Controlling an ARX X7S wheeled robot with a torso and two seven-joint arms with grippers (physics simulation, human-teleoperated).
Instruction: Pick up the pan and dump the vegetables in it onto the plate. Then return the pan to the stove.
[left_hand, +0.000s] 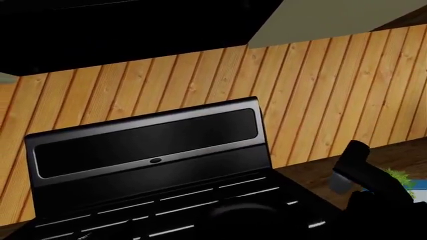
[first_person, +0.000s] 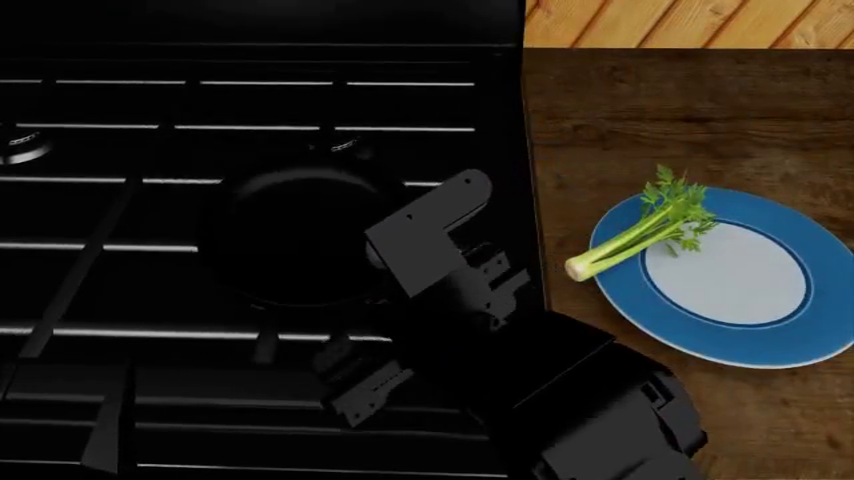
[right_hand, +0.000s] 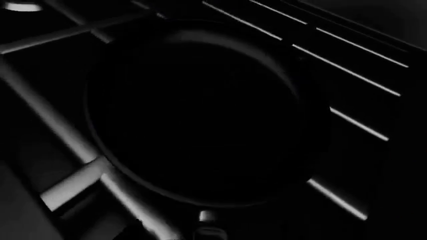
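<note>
The black pan (first_person: 300, 240) sits upright and empty on the grates of the stove (first_person: 160, 110), over the right front burner. It fills the right wrist view (right_hand: 200, 110), and its handle root (right_hand: 210, 224) points toward that camera. The celery (first_person: 641, 235) lies across the far left rim of the blue plate (first_person: 761, 347) on the counter. My right gripper (first_person: 394, 300) hovers at the pan's near right side over the handle. Its fingers stand wide apart and hold nothing. One right finger (left_hand: 350, 165) shows in the left wrist view. My left gripper is partly in view.
The stove's raised back panel (left_hand: 147, 140) stands against a wooden plank wall (left_hand: 333, 90). A dark wooden counter (first_person: 641, 120) lies to the right of the stove and holds the plate. A burner cap (first_person: 20, 145) is at the far left.
</note>
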